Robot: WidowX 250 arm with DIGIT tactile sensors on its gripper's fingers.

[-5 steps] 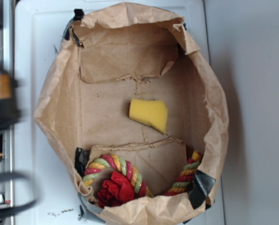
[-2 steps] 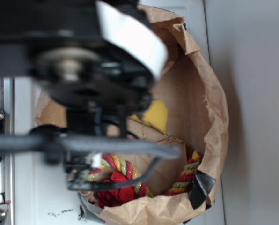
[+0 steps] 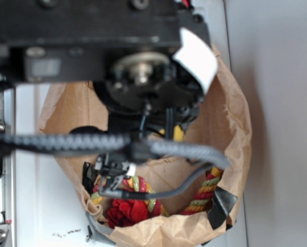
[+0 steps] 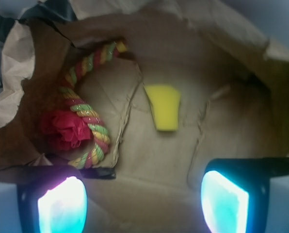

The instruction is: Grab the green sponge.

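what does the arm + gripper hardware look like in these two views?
Exterior view: black blocky arm with a round silver hub, a white label strip on its right edge, and a black braided cable crossing below, plus thinner black wires. Wrist view: gripper has two black fingers with glossy pads, glowing cyan on one and cyan-to-magenta on the other.

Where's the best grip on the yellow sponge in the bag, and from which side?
Probably straight down from above, through the open paper bag. The sponge lies flat on the bag floor, apart from the rope toy. Close the open gripper across its two long tapering sides, near the middle; the slanted end would likely slip.
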